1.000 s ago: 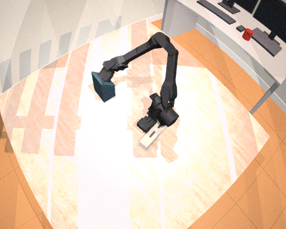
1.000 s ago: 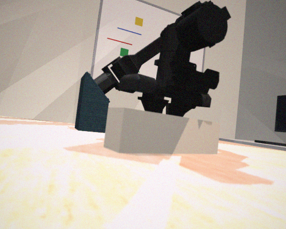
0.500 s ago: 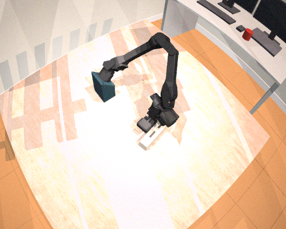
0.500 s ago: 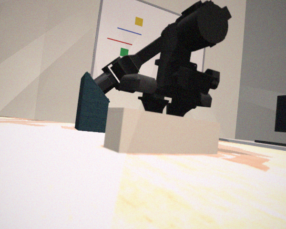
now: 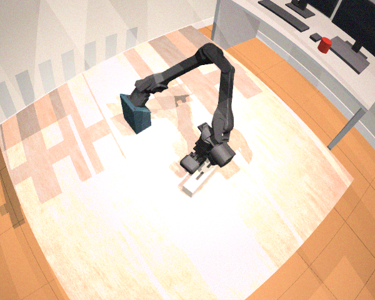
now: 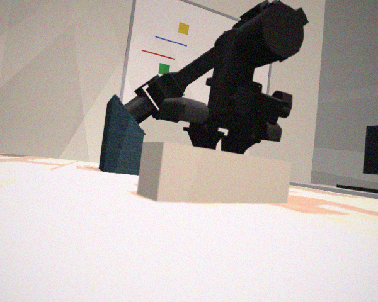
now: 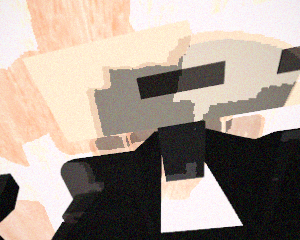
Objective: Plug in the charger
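The pale power strip [image 5: 190, 188] [image 6: 215, 178] [image 7: 60, 95] lies on the table below my gripper. One dark outlet recess [image 7: 157, 87] is fully in the wrist view, and a second recess [image 7: 293, 60] is cut off at the right edge. My gripper [image 6: 218, 145] [image 7: 174, 133] is shut on the black charger [image 7: 184, 152], whose dark block shows between the fingers. In the wrist view the charger overlaps the strip's near edge, below the full recess. In the exterior view the fingertips go out of sight behind the strip's top edge. The prongs are hidden, and I cannot tell their height above the strip.
The arm rises from a dark teal base block [image 5: 135, 114] [image 6: 122, 143], which stands away from the strip. A white desk [image 5: 345, 82] with a red cup [image 5: 324, 45], keyboards and monitors is beyond the table. Bright patches and shadows cross the table and strip.
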